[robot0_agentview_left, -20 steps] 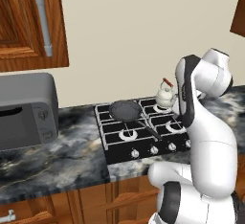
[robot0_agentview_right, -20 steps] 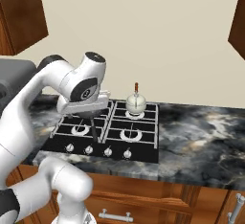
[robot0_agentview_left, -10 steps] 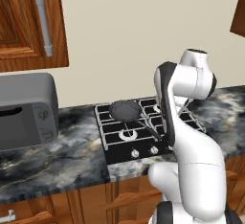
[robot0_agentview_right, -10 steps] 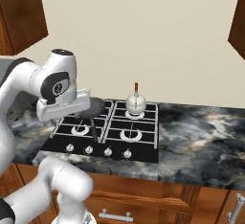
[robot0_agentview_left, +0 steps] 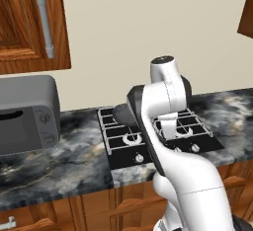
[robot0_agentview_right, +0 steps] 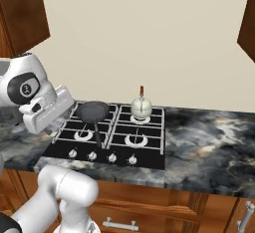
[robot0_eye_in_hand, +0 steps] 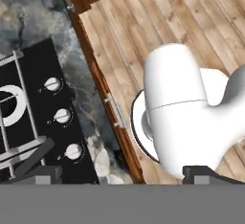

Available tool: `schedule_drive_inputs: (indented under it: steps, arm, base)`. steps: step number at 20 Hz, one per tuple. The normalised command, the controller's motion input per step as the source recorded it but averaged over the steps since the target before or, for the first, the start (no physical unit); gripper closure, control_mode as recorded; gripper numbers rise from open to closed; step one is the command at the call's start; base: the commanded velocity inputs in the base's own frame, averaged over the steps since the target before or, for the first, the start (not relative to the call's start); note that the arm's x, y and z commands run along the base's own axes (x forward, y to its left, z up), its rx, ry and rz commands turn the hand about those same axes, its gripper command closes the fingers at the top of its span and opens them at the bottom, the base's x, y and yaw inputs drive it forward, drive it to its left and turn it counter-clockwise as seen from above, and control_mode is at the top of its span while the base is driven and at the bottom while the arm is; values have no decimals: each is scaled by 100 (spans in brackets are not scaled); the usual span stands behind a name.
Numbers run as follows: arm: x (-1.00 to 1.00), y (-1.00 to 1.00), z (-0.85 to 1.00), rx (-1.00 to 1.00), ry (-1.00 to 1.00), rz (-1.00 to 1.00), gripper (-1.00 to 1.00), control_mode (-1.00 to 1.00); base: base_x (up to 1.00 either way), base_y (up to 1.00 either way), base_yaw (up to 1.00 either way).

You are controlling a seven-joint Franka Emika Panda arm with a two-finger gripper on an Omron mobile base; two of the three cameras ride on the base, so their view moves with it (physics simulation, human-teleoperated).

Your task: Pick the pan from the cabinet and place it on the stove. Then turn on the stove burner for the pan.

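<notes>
Since 1 second ago the arm has swung left across the stove and the hand now points down past the counter edge; pan unmoved. Pan (robot0_agentview_right: 93,111) sits on the rear left burner of the stove (robot0_agentview_right: 149,153), its handle running toward the front knobs. Gripper (robot0_eye_in_hand: 119,175) is empty, jaws spread wide, nothing between the tips. In the hand view the fingertips (robot0_eye_in_hand: 44,174) sit at the bottom edge, with 3 silver knobs (robot0_eye_in_hand: 62,116) on the cooktop's front strip, then the marble counter (robot0_eye_in_hand: 28,12), then the wood floor (robot0_eye_in_hand: 191,17). White kettle (robot0_agentview_right: 141,107) is on the rear right burner, beside the pan. Microwave (robot0_agentview_left: 27,114) stands on the counter left of the stove, under the wooden cabinet (robot0_agentview_left: 29,22), doors closed.
</notes>
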Motion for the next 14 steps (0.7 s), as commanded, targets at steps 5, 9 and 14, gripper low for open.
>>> schedule_drive_inputs:
  steps: [5, 9, 14]
  arm:
    - [19, 0, 0, -17, 6, 49, -100, -100]
    - [23, 0, -4, -6, 11, 51, -100, -100]
    - [23, -1, -2, 0, 17, 53, -100, -100]
  base:
    - [0, 0, 0]
    - [0, 0, 0]
    - [0, 0, 0]
